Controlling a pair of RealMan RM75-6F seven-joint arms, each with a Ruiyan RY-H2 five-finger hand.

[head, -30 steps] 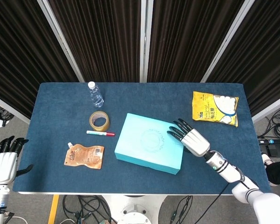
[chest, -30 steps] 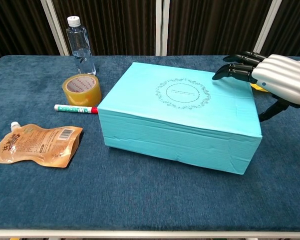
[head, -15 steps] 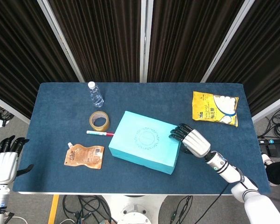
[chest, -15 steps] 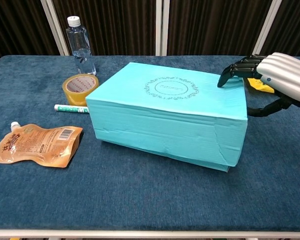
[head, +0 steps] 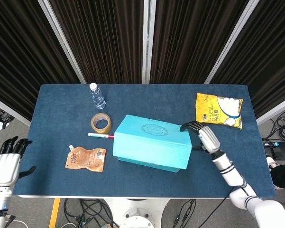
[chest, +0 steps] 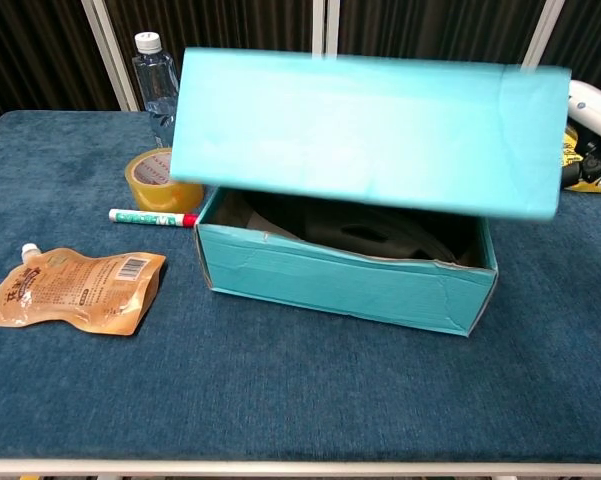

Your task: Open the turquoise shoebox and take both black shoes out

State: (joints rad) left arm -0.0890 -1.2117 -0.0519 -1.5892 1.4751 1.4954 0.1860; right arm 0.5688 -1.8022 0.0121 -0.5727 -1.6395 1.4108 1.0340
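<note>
The turquoise shoebox point(head: 151, 151) stands mid-table with its lid point(chest: 368, 132) lifted and tilted above the base point(chest: 342, 282). In the gap, the chest view shows dark shoes point(chest: 365, 232) lying inside, mostly in shadow. My right hand point(head: 200, 136) grips the lid at its right end, fingers over the top edge and thumb underneath; in the chest view only a bit of the right hand point(chest: 592, 102) shows behind the lid. My left hand point(head: 7, 160) hangs off the table's front left corner, fingers apart, holding nothing.
Left of the box lie a red-capped marker point(chest: 150, 216), a tape roll point(chest: 161, 181), a water bottle point(chest: 159, 86) and a brown pouch point(chest: 76, 291). A yellow snack bag point(head: 219, 110) sits at the back right.
The lid has come up off the box, lifted by my right hand; a second ago the box was shut with the fingers resting on its top.
</note>
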